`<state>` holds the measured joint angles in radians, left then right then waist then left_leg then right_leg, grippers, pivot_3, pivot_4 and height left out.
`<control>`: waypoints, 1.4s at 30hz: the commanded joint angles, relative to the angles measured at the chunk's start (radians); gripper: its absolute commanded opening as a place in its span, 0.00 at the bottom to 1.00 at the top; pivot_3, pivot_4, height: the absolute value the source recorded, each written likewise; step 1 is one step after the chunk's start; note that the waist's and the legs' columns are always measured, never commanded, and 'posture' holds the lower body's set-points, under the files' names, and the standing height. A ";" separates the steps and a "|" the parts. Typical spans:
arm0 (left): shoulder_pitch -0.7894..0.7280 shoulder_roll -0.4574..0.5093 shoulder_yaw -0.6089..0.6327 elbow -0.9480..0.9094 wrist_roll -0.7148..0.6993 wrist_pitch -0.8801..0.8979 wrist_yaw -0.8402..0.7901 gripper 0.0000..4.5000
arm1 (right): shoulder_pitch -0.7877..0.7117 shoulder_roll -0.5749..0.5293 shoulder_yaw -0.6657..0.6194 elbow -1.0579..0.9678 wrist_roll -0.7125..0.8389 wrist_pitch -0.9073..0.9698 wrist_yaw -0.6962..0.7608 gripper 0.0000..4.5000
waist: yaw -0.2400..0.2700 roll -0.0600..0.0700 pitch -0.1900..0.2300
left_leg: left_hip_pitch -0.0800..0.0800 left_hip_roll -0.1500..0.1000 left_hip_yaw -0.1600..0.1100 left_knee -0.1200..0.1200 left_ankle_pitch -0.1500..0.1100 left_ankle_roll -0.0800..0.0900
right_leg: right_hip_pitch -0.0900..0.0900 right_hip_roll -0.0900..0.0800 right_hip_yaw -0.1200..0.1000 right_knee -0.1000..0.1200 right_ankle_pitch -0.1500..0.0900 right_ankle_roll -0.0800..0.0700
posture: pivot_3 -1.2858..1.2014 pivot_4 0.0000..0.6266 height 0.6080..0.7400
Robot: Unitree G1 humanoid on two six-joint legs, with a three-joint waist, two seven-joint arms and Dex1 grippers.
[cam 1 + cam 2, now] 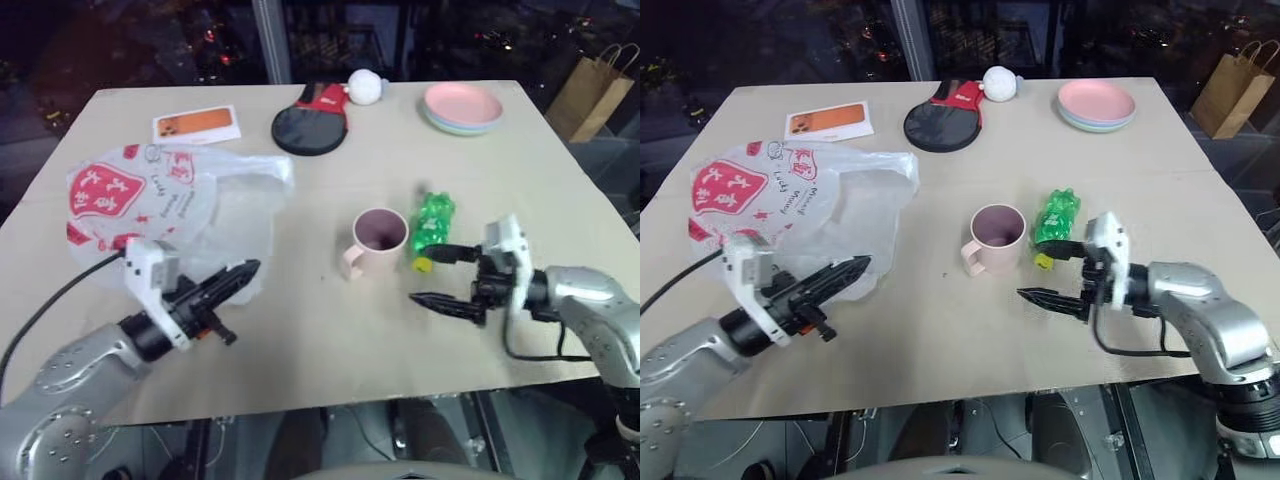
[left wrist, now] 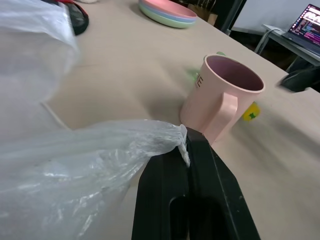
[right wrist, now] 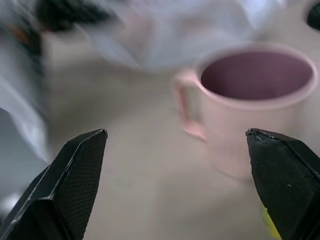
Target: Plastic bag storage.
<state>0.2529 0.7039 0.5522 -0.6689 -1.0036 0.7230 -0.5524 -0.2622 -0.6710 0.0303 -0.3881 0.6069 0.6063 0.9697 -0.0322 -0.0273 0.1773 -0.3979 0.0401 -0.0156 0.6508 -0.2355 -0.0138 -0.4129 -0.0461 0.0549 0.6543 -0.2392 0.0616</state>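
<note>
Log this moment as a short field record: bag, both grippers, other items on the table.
plastic bag: spread on the table's left side, one edge pinched
left gripper: shut on the bag's edge
right gripper: open, empty, beside the mug
pink mug: upright, handle toward the robot
green bottle: lying beside the mug
far edge: paddle, white ball, stacked plates, card

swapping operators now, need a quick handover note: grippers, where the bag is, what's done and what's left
Left gripper: shut on a pinch of the plastic bag at its near edge.
Right gripper: open, holding nothing, hovering in front of the pink mug and the green bottle.
Bag: spread flat on the table's left side, not folded or bunched.
Done: the bag's edge is gripped.
Left: gather or fold the bag and store it, probably with the right gripper helping.
</note>
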 commanded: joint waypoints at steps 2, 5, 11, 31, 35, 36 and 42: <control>0.005 0.024 0.059 0.042 0.002 -0.026 -0.036 0.01 | -0.019 0.005 0.051 -0.118 0.106 0.133 -0.014 1.00 | 0.000 -0.001 0.000 | 0.000 0.000 0.000 -0.001 0.000 0.000 | 0.000 0.000 0.000 0.000 0.000 0.000 | 0.52 0.24 1.00; 0.009 0.018 0.054 0.063 0.000 -0.031 -0.055 0.01 | -0.016 0.061 0.162 -0.065 -0.011 0.085 -0.063 1.00 | -0.002 -0.002 -0.001 | 0.000 0.001 -0.002 -0.003 0.000 0.000 | 0.000 0.001 -0.002 0.000 -0.001 -0.002 | 0.52 0.24 1.00; 0.037 0.027 0.097 0.093 -0.004 -0.044 -0.107 0.01 | -0.090 0.254 0.263 0.093 -0.190 -0.041 -0.201 1.00 | -0.008 -0.002 0.000 | -0.001 0.001 0.000 -0.003 0.000 0.000 | -0.002 0.000 0.000 0.000 0.001 -0.004 | 0.52 0.24 1.00; 0.027 0.004 0.093 0.077 0.029 -0.067 -0.078 0.01 | -0.060 0.242 0.144 0.104 -0.165 -0.072 -0.155 1.00 | -0.005 -0.002 0.000 | -0.002 0.001 -0.001 -0.004 0.000 0.000 | -0.002 0.000 -0.001 0.000 0.001 -0.005 | 0.52 0.24 1.00; 0.032 0.004 0.086 0.089 0.043 -0.075 -0.091 0.01 | -0.101 0.200 0.050 0.106 -0.140 0.010 -0.224 1.00 | -0.009 -0.001 0.000 | -0.001 0.001 -0.001 -0.004 0.000 0.000 | -0.002 0.000 -0.001 -0.001 0.001 -0.005 | 0.52 0.24 1.00; 0.031 0.003 0.085 0.091 0.044 -0.075 -0.091 0.01 | -0.120 0.195 0.034 0.115 -0.160 0.008 -0.254 1.00 | -0.010 -0.001 0.000 | -0.001 0.001 0.000 -0.004 0.000 0.000 | -0.002 0.000 -0.001 0.000 0.001 -0.005 | 0.52 0.24 1.00; 0.022 -0.006 0.064 0.099 0.058 -0.082 -0.092 0.01 | -0.177 0.226 0.019 0.114 -0.181 0.063 -0.353 1.00 | -0.009 -0.002 0.000 | 0.000 0.001 -0.001 -0.004 0.000 0.000 | -0.002 0.001 -0.001 0.001 0.000 -0.003 | 0.52 0.24 1.00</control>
<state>0.2803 0.7000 0.6157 -0.5632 -0.9452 0.6645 -0.6365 -0.4280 -0.4549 0.0544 -0.2400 0.4235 0.6620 0.6365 -0.0410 -0.0291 0.1772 -0.3983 0.0410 -0.0162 0.6471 -0.2356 -0.0140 -0.4151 -0.0452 0.0544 0.6552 -0.2384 0.0570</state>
